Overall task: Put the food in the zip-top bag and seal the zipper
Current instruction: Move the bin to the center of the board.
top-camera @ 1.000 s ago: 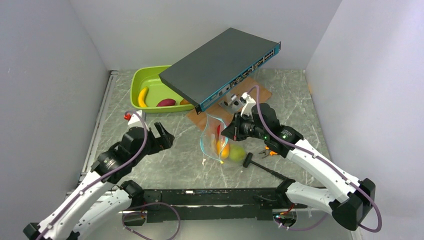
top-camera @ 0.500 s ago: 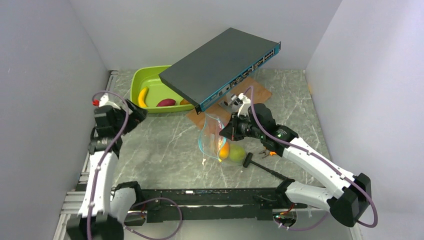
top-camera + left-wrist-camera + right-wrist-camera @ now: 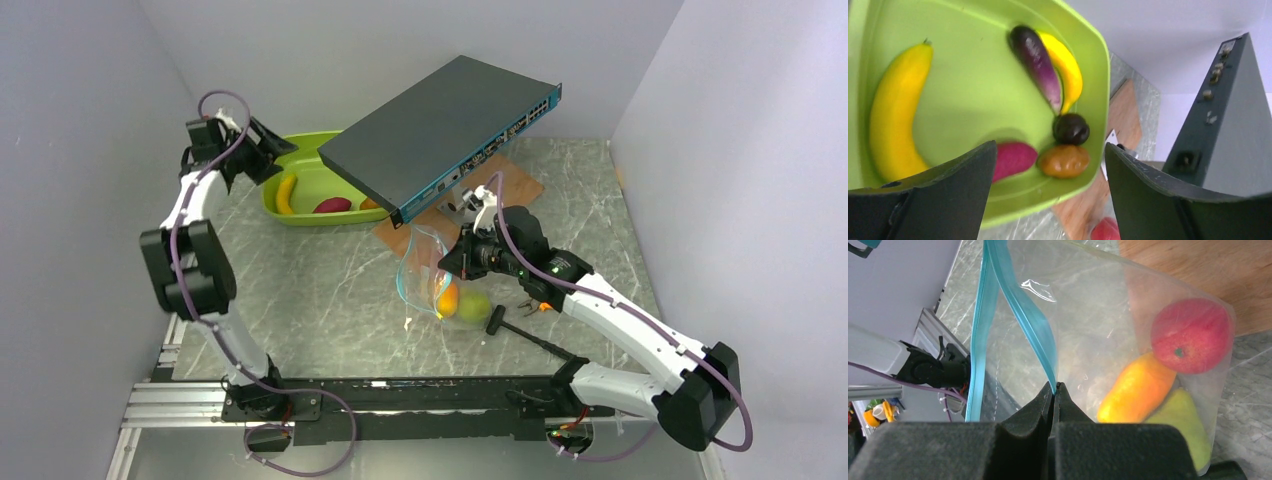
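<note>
Since the earlier frame the left gripper (image 3: 262, 150) has been swung up from the near-left side of the tray (image 3: 300, 218) to its far-left rim, while the right gripper (image 3: 452, 265) has hardly been shifted. The task is judged partly done. Three pieces are already inside the bag (image 3: 425, 275), which is held up well to the near right of the tray: a red apple (image 3: 1190, 335), an orange piece (image 3: 1135, 387) and a green fruit (image 3: 1185, 427). Six more are left in the tray: a long banana (image 3: 895, 110), an eggplant (image 3: 1035, 62), a second banana (image 3: 1065, 70), a dark round piece (image 3: 1071, 128), a magenta piece (image 3: 1013, 157) and a brownish one (image 3: 1064, 161). The zipper (image 3: 1025, 315) is unsealed (its two teal strips are parted in a wide loop). The right gripper's jaws are pinched tight on one strip, and the left gripper's jaws are spread wide above the tray with nothing held. The bag is seen as thin, clear, crinkled film, the food as smooth, glossy and rounded, and the tray as hard, shiny plastic with curved walls.
</note>
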You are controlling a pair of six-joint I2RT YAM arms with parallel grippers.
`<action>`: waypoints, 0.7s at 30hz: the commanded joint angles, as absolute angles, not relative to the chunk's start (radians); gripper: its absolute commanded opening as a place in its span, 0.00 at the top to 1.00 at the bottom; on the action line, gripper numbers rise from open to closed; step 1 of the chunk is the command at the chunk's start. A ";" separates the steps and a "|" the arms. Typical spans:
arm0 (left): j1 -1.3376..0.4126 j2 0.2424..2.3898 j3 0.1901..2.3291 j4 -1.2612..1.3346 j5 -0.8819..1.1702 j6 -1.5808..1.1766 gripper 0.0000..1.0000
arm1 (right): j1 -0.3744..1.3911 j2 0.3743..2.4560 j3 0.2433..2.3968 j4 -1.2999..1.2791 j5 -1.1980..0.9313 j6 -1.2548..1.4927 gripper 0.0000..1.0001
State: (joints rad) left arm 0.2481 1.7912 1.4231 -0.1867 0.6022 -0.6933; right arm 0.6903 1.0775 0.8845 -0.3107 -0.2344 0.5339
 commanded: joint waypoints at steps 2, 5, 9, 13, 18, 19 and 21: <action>0.184 2.063 1.765 -0.272 0.714 -0.673 0.17 | 0.699 1.093 0.875 -0.260 -0.215 0.518 1.00; 0.175 2.210 1.879 -0.309 0.728 -0.723 0.19 | 0.700 1.099 0.877 -0.258 -0.214 0.517 1.00; 0.175 2.206 1.819 -0.331 0.592 -0.696 0.18 | 0.698 1.101 0.889 -0.265 -0.208 0.515 1.00; 0.178 2.168 1.778 -0.428 0.477 -0.584 0.16 | 0.699 1.105 0.885 -0.257 -0.212 0.515 1.00; 0.233 2.115 1.693 -0.508 0.396 -0.522 0.14 | 0.709 1.106 0.884 -0.250 -0.219 0.521 1.00; 0.252 2.106 1.670 -0.520 0.390 -0.510 0.15 | 0.709 1.105 0.884 -0.251 -0.219 0.521 1.00; 0.276 2.086 1.654 -0.581 0.304 -0.448 0.15 | 0.710 1.101 0.885 -0.253 -0.221 0.523 1.00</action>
State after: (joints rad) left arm 0.2020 2.1693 1.6958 -0.4545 0.4614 -0.5594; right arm 0.7029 1.1072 0.8757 -0.2962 -0.2283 0.5308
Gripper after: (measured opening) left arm 0.852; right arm 0.009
